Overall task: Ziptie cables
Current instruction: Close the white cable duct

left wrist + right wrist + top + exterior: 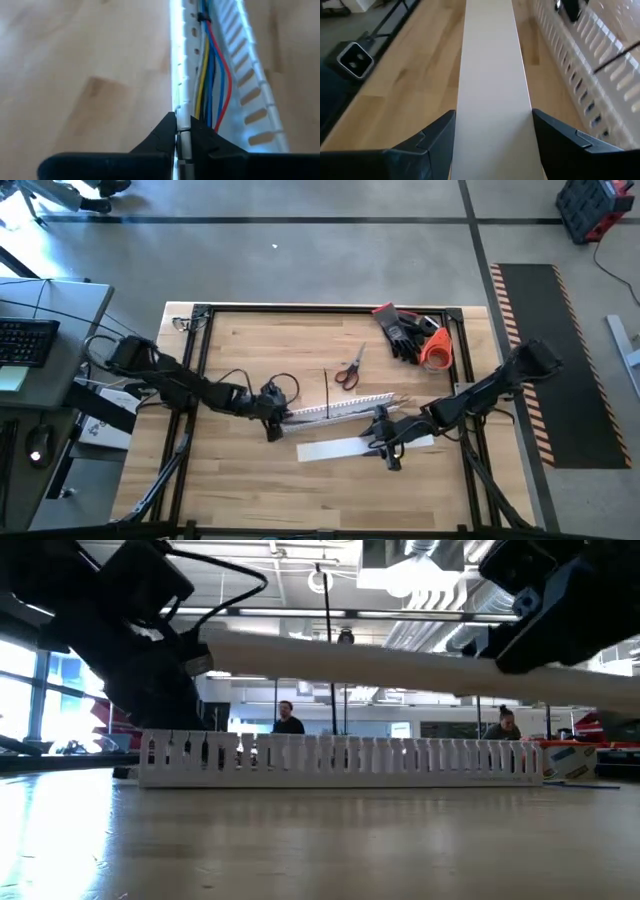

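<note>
White slotted plastic duct (340, 406) lies across the middle of the wooden table (250, 480), its comb-like wall (340, 762) upright in the low view. Inside the duct run the cables (212, 85): the left wrist view shows yellow, blue and red wires lying side by side along the channel, with a small dark tie (202, 17) around them farther along. The left gripper (272, 420) is at the duct's left end, its jaws closed on the end of one duct wall, which passes between the fingertips (165, 137). The right gripper (385, 442) is near the duct's right end, on the side toward the table's front edge; its fingers (437, 137) sit against the two long edges of a flat white strip (492, 75), holding it near its middle. In the low view this strip (400, 665) hangs above the table, in front of the duct and slightly tilted. A thin black zip tie (326, 392) stands across the duct. Scissors (350, 367), black gloves (400, 330) and an orange roll (437, 350) lie toward the far right corner. Two people (289, 719) are visible in the room behind.
</note>
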Tool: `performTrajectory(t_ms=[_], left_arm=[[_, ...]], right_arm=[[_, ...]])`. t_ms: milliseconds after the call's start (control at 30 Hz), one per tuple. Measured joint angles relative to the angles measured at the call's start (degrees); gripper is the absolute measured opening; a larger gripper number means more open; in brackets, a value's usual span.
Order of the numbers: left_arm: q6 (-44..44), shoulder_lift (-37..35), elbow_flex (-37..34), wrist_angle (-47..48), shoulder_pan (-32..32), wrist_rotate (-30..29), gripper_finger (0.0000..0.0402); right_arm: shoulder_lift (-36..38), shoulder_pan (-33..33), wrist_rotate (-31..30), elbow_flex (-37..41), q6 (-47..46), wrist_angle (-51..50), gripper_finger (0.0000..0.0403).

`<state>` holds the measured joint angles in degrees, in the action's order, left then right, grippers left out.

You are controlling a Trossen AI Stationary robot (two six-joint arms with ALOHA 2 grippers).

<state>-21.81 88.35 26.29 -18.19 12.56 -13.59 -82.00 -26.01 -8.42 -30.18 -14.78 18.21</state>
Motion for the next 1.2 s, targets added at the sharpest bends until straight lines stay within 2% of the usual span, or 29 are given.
performTrajectory(t_ms=[200, 467, 600, 733, 967, 1100, 1200], left_arm=[[-0.45, 5.55, 5.42, -0.04, 3.89, 1.05, 0.0002], [-0.1, 12.2, 11.37, 0.22, 7.63, 1.54, 0.0], [-0.13, 13.15, 12.78, 0.49, 7.91, 0.65, 0.0011], [-0.28, 11.2, 14.15, 2.35, 7.67, -0.31, 0.0045], [-0.75, 3.5, 17.45, 13.73, 7.73, -1.62, 0.0109], [-1.26, -2.82, 18.87, 18.65, 8.53, -6.62, 0.0116], [2.03, -7.45, 19.64, 17.07, 10.16, -10.89, 0.011]], right_arm=[[1.79, -1.58, -0.59, -5.25, 1.49, -9.76, 0.0212], [3.01, -3.02, -4.59, -14.3, 2.43, -30.78, 0.0212], [2.95, -2.92, -4.66, -16.15, 3.29, -33.2, 0.0212], [3.0, -2.92, -4.59, -16.2, 3.15, -33.6, 0.0212], [2.89, -3.03, -4.82, -15.83, 0.72, -35.12, 0.0212], [2.62, -2.9, -6.35, -15.82, 0.8, -29.8, 0.0212], [0.78, -2.47, -7.04, -15.91, -0.23, -26.86, 0.0212]])
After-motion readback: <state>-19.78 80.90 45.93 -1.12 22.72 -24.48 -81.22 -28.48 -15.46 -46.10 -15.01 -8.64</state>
